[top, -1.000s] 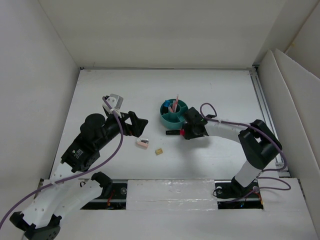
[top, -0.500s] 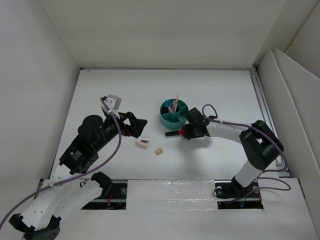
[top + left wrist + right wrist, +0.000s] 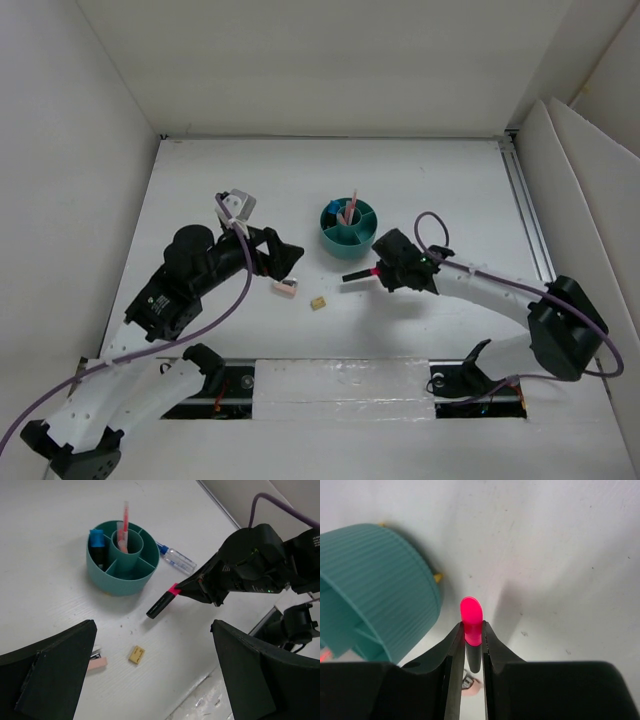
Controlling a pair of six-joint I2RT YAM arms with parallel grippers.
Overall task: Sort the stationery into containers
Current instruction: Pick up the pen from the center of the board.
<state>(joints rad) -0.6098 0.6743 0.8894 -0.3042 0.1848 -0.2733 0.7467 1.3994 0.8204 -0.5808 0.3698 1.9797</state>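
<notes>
The round teal organizer (image 3: pixel 349 228) stands mid-table, with thin pink pens (image 3: pixel 124 522) in its central cup and a blue-ended marker (image 3: pixel 96 540) in a side compartment. My right gripper (image 3: pixel 378 270) is shut on a black marker with a pink end (image 3: pixel 162 602), held tilted just above the table in front of the organizer (image 3: pixel 370 585); the pink end (image 3: pixel 471 615) sticks out between the fingertips. My left gripper (image 3: pixel 155 680) is open and empty, above the pale pink eraser (image 3: pixel 285 288) and the tan block (image 3: pixel 318 303). A small clear bottle (image 3: pixel 176 557) lies to the right of the organizer.
White walls enclose the table on the left, back and right. A metal rail (image 3: pixel 524 210) runs along the right edge. A purple cable (image 3: pixel 430 225) loops above the right arm.
My right arm has swung its elbow out to the right and raised the pink-ended marker off the table, shifting it slightly nearer. My left gripper has edged a little to the right.
</notes>
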